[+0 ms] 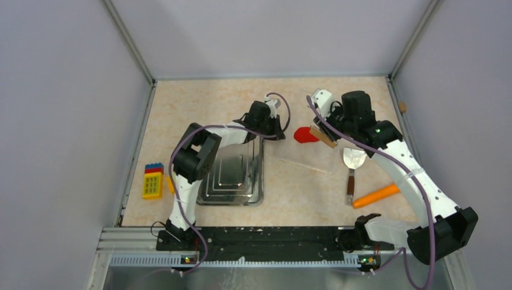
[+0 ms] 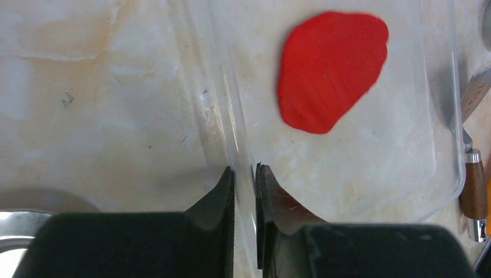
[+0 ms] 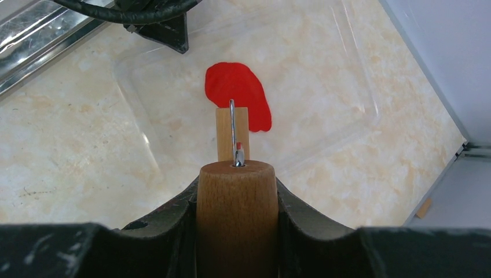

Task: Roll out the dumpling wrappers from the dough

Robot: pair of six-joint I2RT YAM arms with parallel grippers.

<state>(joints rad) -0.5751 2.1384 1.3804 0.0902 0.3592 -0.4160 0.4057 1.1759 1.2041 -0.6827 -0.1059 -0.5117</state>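
Since the dough [image 2: 330, 69] was a thin, lopsided red pancake rather than a lump, my guess was it would handle like soft clay: light, floppy, easy to smear or tear, and probably a bit sticky under pressure. I wouldn't have pinched it at all. Better to press it from above and leave the edges alone.

It lay flat on the clear plastic sheet [image 2: 405, 174], well inside the sheet's edges, matte with faint streaks across the top. The sheet itself looked glossy and thin with rounded corners, so likely slippery on the marbled tabletop.

The left gripper [image 2: 244, 179] had its jaws nearly together, clamped on the sheet's left edge, which I read as pinning it down so it wouldn't slide.

The right gripper [image 3: 236, 185] was squeezed around the round wooden handle of a little roller [image 3: 233, 133]. A wire yoke ran from the handle to a short pale wood barrel, which sat over the sheet right at the dough's rim.

Just off the sheet on the right arm's side were a wooden-handled spatula [image 1: 352, 163] and an orange carrot [image 1: 375, 195]. A stepped metal tray [image 1: 232, 175] sat off the sheet's opposite side.
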